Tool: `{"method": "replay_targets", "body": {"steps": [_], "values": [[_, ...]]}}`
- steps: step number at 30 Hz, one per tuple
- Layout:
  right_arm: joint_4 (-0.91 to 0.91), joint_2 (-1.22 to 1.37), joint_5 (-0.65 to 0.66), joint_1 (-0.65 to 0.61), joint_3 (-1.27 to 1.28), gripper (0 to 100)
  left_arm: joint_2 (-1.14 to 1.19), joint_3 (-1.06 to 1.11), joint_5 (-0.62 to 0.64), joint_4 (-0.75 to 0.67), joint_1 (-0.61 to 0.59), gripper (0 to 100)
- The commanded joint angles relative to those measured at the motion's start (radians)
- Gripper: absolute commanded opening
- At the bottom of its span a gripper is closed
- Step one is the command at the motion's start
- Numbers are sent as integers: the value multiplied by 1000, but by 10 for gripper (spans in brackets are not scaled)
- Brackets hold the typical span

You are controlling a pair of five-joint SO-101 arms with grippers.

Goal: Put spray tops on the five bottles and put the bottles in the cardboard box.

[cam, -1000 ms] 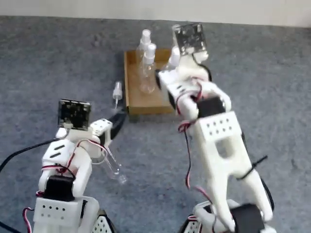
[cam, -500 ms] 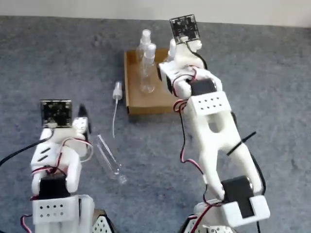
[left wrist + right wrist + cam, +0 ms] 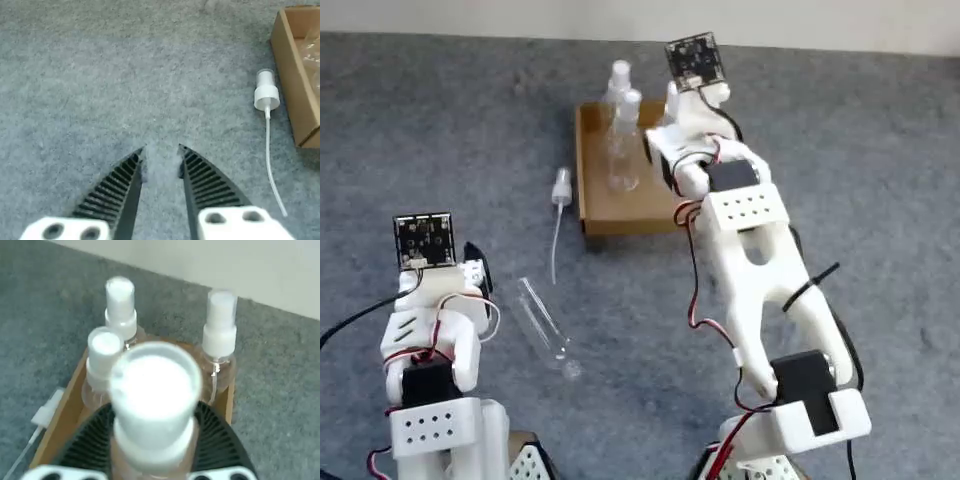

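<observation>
**Right jaws.** The jaws of the right arm (image 3: 750, 260) are closed on the body of a capped bottle (image 3: 152, 390), one jaw on each side, and hold it upright with the spray head uppermost. The bottle hangs over the cardboard box (image 3: 585, 170). Whether its base touches the box floor cannot be seen. An upright grip on the body suits a straight lowering into the box and leaves the fitted top alone.

**Box contents.** Three bottles with tops fitted stand upright inside the box, beyond the held one: the first (image 3: 120, 305), the second (image 3: 102, 360) and the third (image 3: 220, 325). They are grouped toward the far side, which leaves the near part free for the incoming bottle.

**Left jaws.** The jaws of the left arm (image 3: 430, 330) stand narrowly apart and hold nothing, their tips pointing down at the bare grey desk (image 3: 75, 75), well away from the box.

**Remaining parts.** A loose spray top (image 3: 266, 92) with its long dip tube lies on the desk just beside the box's outer wall. An open bottle (image 3: 542, 320) lies on its side farther from the box, between it and the left arm's base. In my judgement this is the fifth pair, not yet joined.

**Pose.** The right arm is stretched forward over the box with its wrist bent downward. The left arm is folded back close to its base, clear of the other arm.
</observation>
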Motion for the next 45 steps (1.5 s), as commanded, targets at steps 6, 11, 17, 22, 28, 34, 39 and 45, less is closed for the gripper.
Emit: {"method": "replay_targets", "body": {"steps": [6,11,17,22,28,34,39,45], "values": [[-117,-7,12,31,47,4,-7,5,-8,-25,-5,63],[-117,84,12,41,39,4,-7,5,-8,-25,-5,63],[-166,142,-11,61,1,4,-7,8,-8,-25,-4,63],[-168,173,-12,76,-1,4,-7,8,-8,-25,-2,63],[-216,222,-15,91,-1,4,-7,8,-8,-25,-2,63],[-223,225,-15,91,-1,4,-7,8,-8,-25,-2,63],[-220,225,-9,87,5,4,-7,8,-8,-25,-2,63],[-219,219,-9,85,5,32,-7,8,-8,-25,-2,63]]}}
